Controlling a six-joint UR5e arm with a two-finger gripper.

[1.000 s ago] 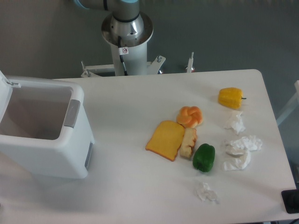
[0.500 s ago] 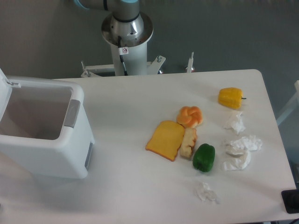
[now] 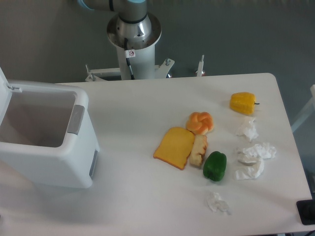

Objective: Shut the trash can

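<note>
The trash can [image 3: 64, 157] is a large white boxy bin at the left edge of the table. Its top stands open and the inside looks empty. The white lid [image 3: 4, 93] is swung up at the far left, only partly in frame. A grey push-tab [image 3: 75, 119] sits on the rim facing the table's middle. Only the arm's base column [image 3: 134, 39] shows at the top; the gripper is out of view.
On the table's right half lie a toast slice [image 3: 174, 147], a bread stick [image 3: 198, 150], an orange bun [image 3: 200, 122], a green pepper [image 3: 215, 165], a yellow pepper [image 3: 242, 103] and several crumpled white tissues [image 3: 253, 152]. A dark object [image 3: 307, 212] sits at the bottom right corner.
</note>
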